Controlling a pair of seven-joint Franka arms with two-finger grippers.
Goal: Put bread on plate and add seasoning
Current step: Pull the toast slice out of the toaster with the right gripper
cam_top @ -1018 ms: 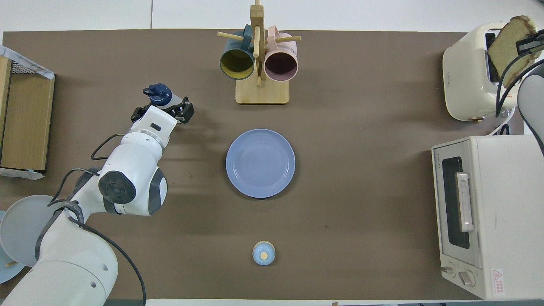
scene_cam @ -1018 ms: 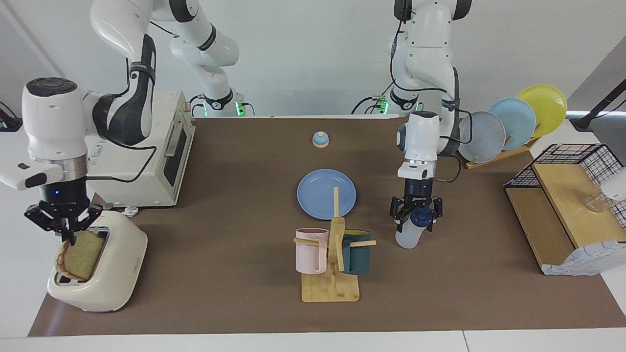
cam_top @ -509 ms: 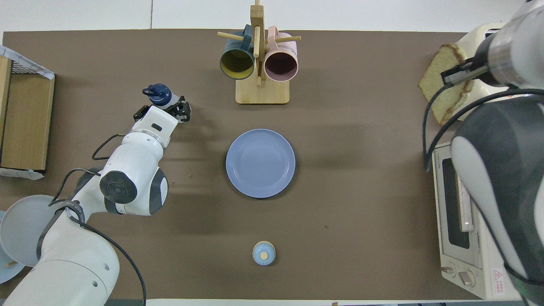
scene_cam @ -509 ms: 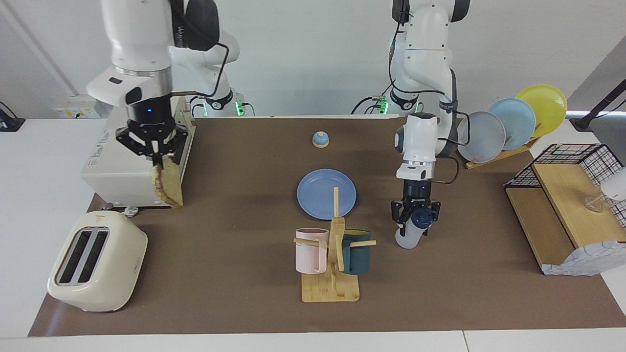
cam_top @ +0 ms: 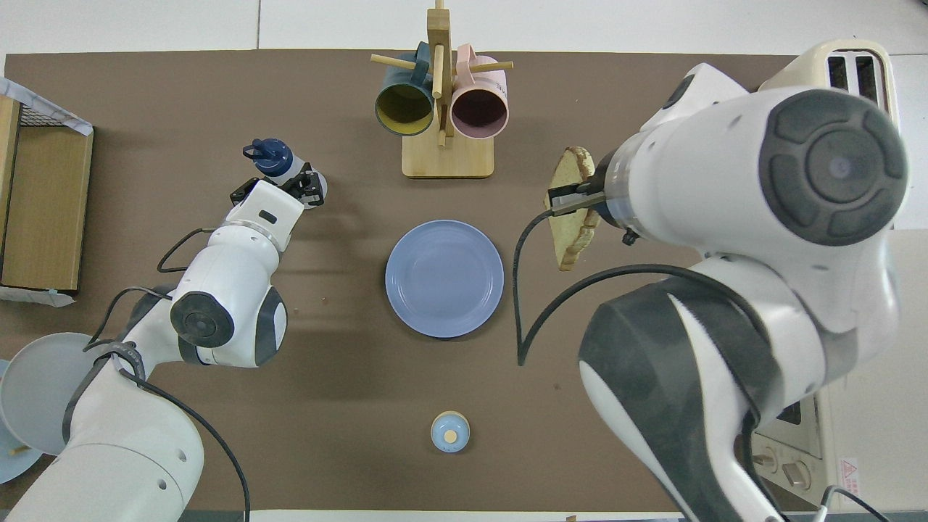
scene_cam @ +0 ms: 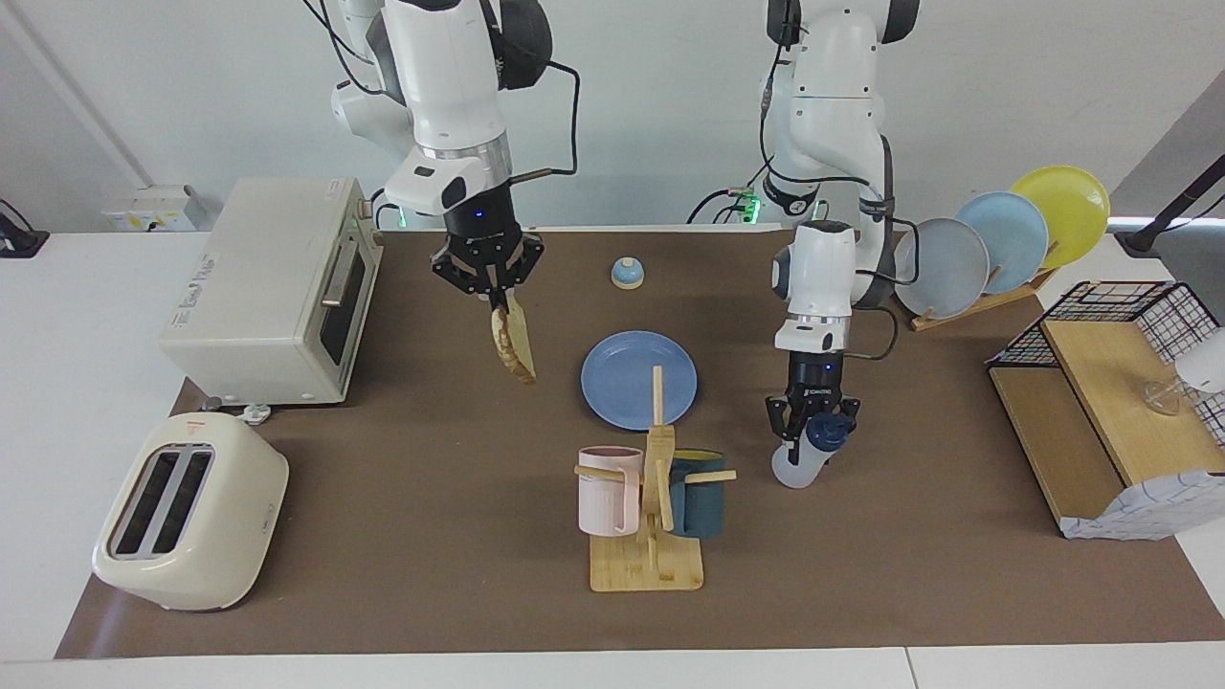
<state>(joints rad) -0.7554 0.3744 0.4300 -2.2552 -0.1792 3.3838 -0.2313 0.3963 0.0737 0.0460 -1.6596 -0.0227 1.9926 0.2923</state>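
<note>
Facing view, you see the right gripper (scene_cam: 490, 296) clenched on the tan crusted bread slice (scene_cam: 514, 345), hanging edge-down, long axis vertical, over bare table at the round medium-blue plate (scene_cam: 627, 383)'s nine o'clock. At its four o'clock, the left gripper (scene_cam: 811, 428) clasps the whitish navy-capped seasoning bottle (scene_cam: 802, 457), tilted.

We find the plate (scene_cam: 639, 379) at the bench (scene_cam: 431, 536) centre, the mug rack (scene_cam: 649, 517) between it and the edge farthest from the robots, and the bell (scene_cam: 627, 274) toward the robots' edge. The seasoning (scene_cam: 802, 457) stands beside the rack toward the left arm's end. The toaster (scene_cam: 187, 512) occupies the corner at the right arm's end.
</note>
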